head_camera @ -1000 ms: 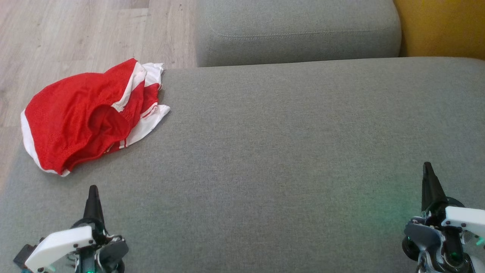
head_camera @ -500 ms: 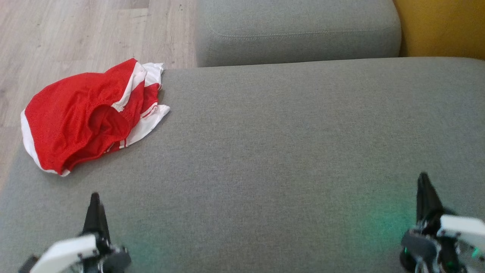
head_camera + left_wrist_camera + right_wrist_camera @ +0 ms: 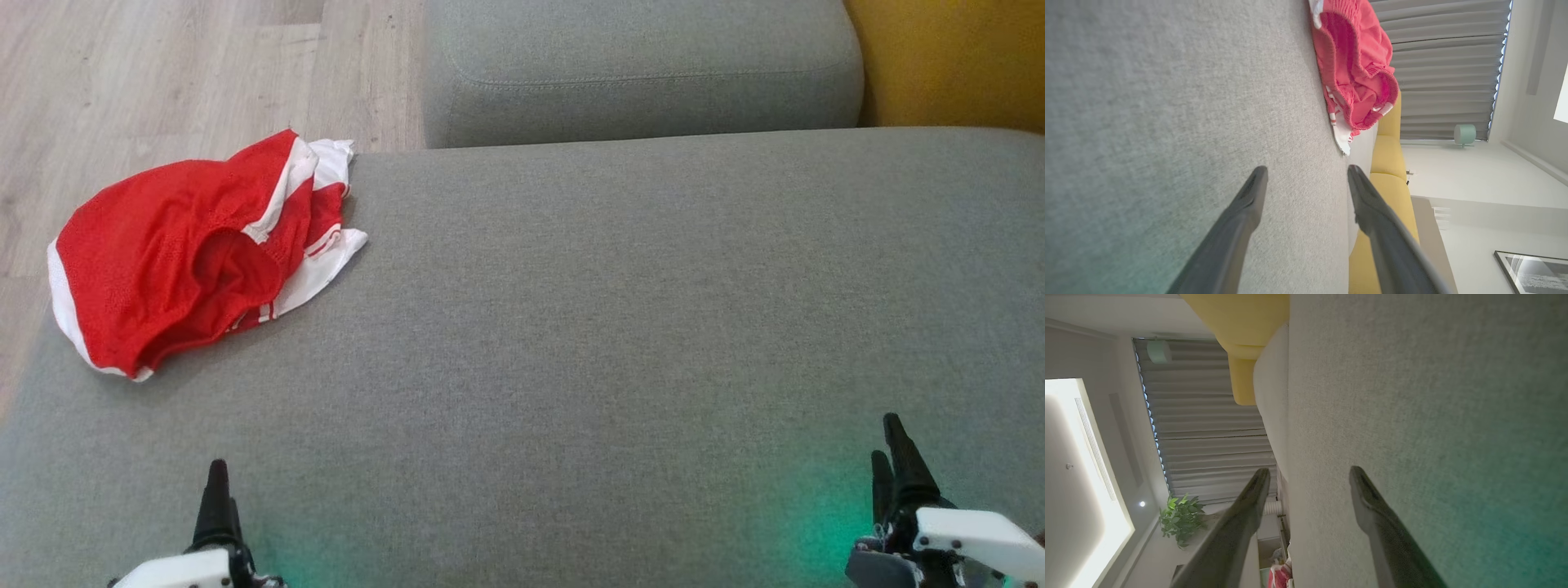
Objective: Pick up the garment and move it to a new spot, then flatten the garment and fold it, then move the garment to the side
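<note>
1. The left gripper point(image 3: 1306, 172) sits low at the near left of the head view. In its own wrist view the two dark fingers are spread wide with nothing between them, grey fabric and a strip of yellow upholstery behind.
2. The right gripper point(image 3: 1309, 471) sits at the near right. Its fingers are also wide apart and empty, and a green glow falls on the fabric beside it.
3. Both grippers hover over a broad grey seat cushion point(image 3: 612, 327) that is bare through its middle.
4. The garment point(image 3: 171, 253) is red mesh with white trim. It lies crumpled in a heap at the cushion's far left corner, with its waistband gaping open. It is well apart from both grippers, though nearer the left one. From the head view its left part overlaps the cushion's edge; I cannot tell whether it hangs over.
5. Beyond the seat lies a second grey cushion point(image 3: 645, 73) — its near edge runs along the seat's far edge.
6. Farthest off are a pale wooden floor point(image 3: 163, 73) at the upper left and yellow upholstery point(image 3: 947, 57) at the upper right.
</note>
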